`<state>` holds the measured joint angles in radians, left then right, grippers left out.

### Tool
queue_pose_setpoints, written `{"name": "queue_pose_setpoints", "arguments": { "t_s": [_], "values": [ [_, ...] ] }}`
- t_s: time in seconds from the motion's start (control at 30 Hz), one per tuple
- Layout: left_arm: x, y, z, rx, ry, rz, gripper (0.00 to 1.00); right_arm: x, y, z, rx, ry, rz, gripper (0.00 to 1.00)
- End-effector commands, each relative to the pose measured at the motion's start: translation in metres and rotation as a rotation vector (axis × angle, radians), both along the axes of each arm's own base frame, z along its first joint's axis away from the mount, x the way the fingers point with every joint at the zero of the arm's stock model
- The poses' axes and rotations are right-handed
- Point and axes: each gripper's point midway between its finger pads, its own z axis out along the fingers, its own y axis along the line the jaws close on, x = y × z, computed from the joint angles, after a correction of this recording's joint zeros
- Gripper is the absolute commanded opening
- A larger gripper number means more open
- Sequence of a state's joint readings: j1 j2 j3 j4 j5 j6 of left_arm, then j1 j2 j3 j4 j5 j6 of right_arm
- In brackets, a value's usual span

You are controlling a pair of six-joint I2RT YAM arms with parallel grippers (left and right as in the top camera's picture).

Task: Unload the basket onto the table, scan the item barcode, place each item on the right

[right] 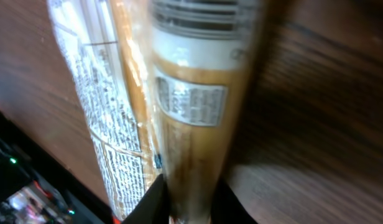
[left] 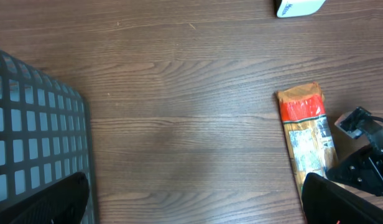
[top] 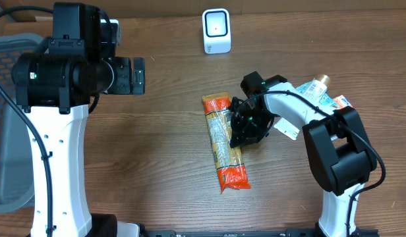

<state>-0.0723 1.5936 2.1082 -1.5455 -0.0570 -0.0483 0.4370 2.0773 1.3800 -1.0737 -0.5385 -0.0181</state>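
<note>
Wood tabletop (top: 170, 164) under everything. Grey mesh basket (top: 8, 131) to the left of the left hand (top: 134, 74), near it. Packet (top: 219, 131) long and narrow with orange ends, lying on the tabletop well to the right of the left hand and directly under the right hand (top: 244, 128). Left hand released, fingers spread wide over bare wood, nothing between them. Right hand down on the packet's mid-length and grasping it: fingers (right: 151, 202) pressed against both sides in the wrist view. White printed label (right: 191, 99) on the packet just ahead of those fingers, text too blurred to read. White scanner (top: 216, 31) upright, ahead of the right hand, well apart from the packet. Tube, blue packet and small box behind the right hand, beside its arm.
</note>
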Motion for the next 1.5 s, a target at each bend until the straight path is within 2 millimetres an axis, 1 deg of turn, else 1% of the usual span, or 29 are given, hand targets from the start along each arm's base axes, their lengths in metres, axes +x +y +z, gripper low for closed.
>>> {"name": "queue_pose_setpoints", "arguments": {
  "t_s": [0.0, 0.07, 0.2, 0.27, 0.33, 0.43, 0.53, 0.6, 0.7, 0.83, 0.87, 0.9, 0.93, 1.0, 1.1, 1.13, 1.17, 1.27, 1.37, 1.4, 1.47],
  "values": [
    [0.001, -0.002, 0.001, 0.011, -0.005, -0.022, 1.00, 0.001, -0.002, -0.002, -0.013, -0.019, 0.013, 0.08],
    [0.001, -0.002, 0.001, 0.011, -0.005, -0.022, 1.00, 0.008, 0.001, 0.007, -0.004, -0.038, 0.013, 0.04],
    [0.001, -0.002, 0.001, 0.011, -0.005, -0.022, 1.00, 0.025, 0.005, 0.037, -0.009, -0.101, -0.004, 0.04],
    [0.001, -0.002, 0.001, 0.011, -0.005, -0.022, 1.00, 0.038, -0.002, 0.053, -0.091, -0.159, -0.050, 0.04],
    [0.001, -0.002, 0.001, 0.011, -0.005, -0.022, 1.00, 0.046, -0.009, 0.067, -0.175, -0.220, -0.080, 0.04],
    [0.001, -0.002, 0.001, 0.011, -0.005, -0.022, 1.00, 0.051, -0.022, 0.077, -0.359, -0.303, -0.141, 0.04],
    [0.001, -0.002, 0.001, 0.011, -0.005, -0.022, 1.00, 0.046, -0.033, 0.076, -0.564, -0.391, -0.154, 0.04],
    [0.001, -0.002, 0.001, 0.011, -0.005, -0.022, 1.00, 0.041, -0.030, 0.074, -0.647, -0.437, -0.132, 0.04],
    [0.001, -0.002, 0.001, 0.011, -0.005, -0.022, 1.00, 0.029, -0.012, 0.061, -0.692, -0.469, -0.056, 0.04],
    [0.001, -0.002, 0.001, 0.011, -0.005, -0.022, 1.00, 0.013, 0.015, 0.033, -0.695, -0.459, 0.035, 0.04],
    [0.001, -0.002, 0.001, 0.011, -0.005, -0.022, 1.00, 0.010, 0.020, 0.027, -0.691, -0.452, 0.049, 0.07],
    [0.001, -0.002, 0.001, 0.011, -0.005, -0.022, 1.00, 0.004, 0.027, 0.020, -0.675, -0.435, 0.070, 0.13],
    [0.001, -0.002, 0.001, 0.011, -0.005, -0.022, 1.00, -0.001, 0.033, 0.014, -0.656, -0.415, 0.085, 0.22],
    [0.001, -0.002, 0.001, 0.011, -0.005, -0.022, 1.00, -0.010, 0.043, 0.010, -0.620, -0.385, 0.097, 0.30],
    [0.001, -0.002, 0.001, 0.011, -0.005, -0.022, 1.00, -0.016, 0.052, 0.009, -0.594, -0.375, 0.111, 0.34],
    [0.001, -0.002, 0.001, 0.011, -0.005, -0.022, 1.00, -0.016, 0.052, 0.009, -0.594, -0.375, 0.112, 0.36],
    [0.001, -0.002, 0.001, 0.011, -0.005, -0.022, 1.00, -0.017, 0.052, 0.009, -0.593, -0.372, 0.112, 0.40],
    [0.001, -0.002, 0.001, 0.011, -0.005, -0.022, 1.00, -0.018, 0.052, 0.012, -0.584, -0.362, 0.133, 0.45],
    [0.001, -0.002, 0.001, 0.011, -0.005, -0.022, 1.00, -0.010, 0.050, 0.028, -0.576, -0.372, 0.112, 0.48],
    [0.001, -0.002, 0.001, 0.011, -0.005, -0.022, 1.00, -0.006, 0.050, 0.038, -0.566, -0.381, 0.100, 0.49],
    [0.001, -0.002, 0.001, 0.011, -0.005, -0.022, 1.00, 0.003, 0.050, 0.058, -0.544, -0.402, 0.073, 0.53]
  ]
}}
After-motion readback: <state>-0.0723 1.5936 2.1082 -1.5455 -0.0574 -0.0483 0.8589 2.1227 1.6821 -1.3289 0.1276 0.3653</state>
